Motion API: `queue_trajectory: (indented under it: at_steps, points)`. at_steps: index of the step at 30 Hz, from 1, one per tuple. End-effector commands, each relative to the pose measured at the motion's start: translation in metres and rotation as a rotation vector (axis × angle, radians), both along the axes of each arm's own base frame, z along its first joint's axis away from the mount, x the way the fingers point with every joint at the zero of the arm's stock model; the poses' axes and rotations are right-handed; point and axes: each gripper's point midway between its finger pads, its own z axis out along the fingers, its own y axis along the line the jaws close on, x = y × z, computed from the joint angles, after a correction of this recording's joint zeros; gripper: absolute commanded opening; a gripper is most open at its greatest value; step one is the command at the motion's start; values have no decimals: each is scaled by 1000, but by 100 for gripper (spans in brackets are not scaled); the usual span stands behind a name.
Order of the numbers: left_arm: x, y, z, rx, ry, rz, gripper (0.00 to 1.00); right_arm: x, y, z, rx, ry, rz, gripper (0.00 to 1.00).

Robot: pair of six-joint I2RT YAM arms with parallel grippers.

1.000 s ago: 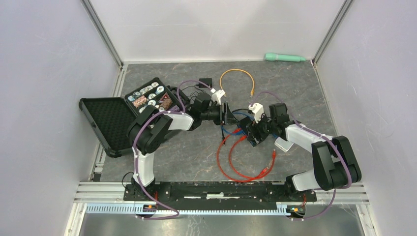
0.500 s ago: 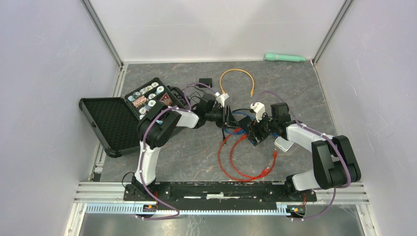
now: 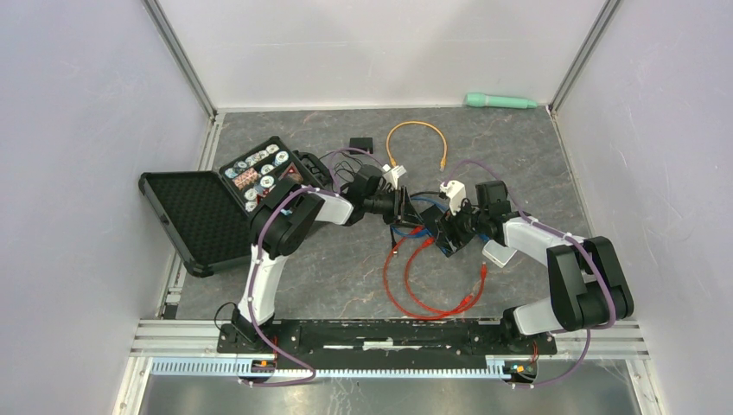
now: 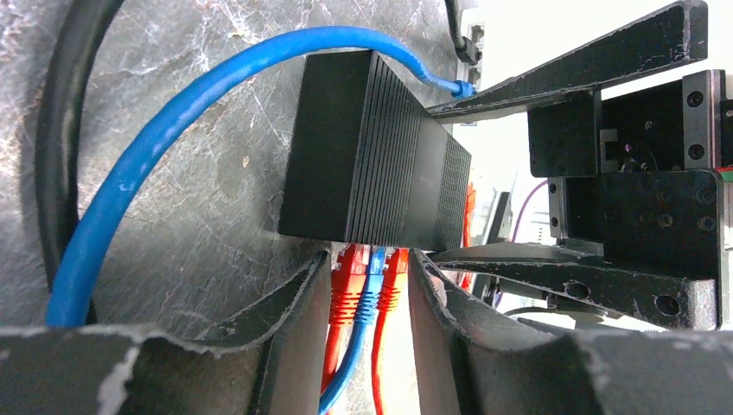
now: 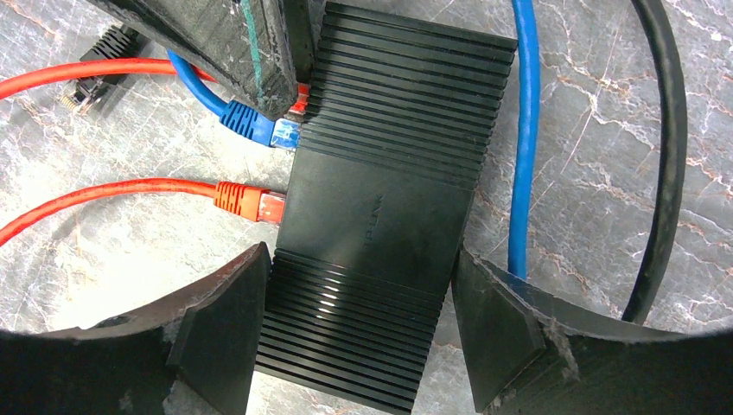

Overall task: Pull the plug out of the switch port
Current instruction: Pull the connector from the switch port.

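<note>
The black switch lies on the grey table, also seen in the left wrist view. Three plugs sit in its port side: a red plug, a blue plug and a second red plug. My left gripper is part open around the plugs, its fingers close to the outer red plug. In the right wrist view one left finger covers the end red plug, with the blue plug and the other red plug beside it. My right gripper clamps the switch by its sides.
Red cables loop on the table in front of the switch. A blue cable and a thick black cable run behind it. An open black case lies left; an orange cable and a green tool lie at the back.
My left arm has come down, bringing its gripper up to the switch's port side. The right arm and the switch have stayed put.
</note>
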Motion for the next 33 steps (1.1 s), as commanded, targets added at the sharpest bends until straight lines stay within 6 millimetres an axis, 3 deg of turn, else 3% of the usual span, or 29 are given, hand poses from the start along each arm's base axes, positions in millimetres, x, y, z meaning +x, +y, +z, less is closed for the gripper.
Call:
queue_trajectory:
  at_steps: [1,9,22,33]
  points:
    - [-11,-2,-8,-5,49,-25,45,12,5,9,25,-57,23,29]
    - [-22,1,-5,-57,37,-56,50,13,3,6,20,-53,18,30]
    - [-24,2,-14,-40,35,-72,35,12,2,4,21,-42,15,30]
    - [-22,1,-24,-16,42,-71,30,13,2,5,22,-43,14,29]
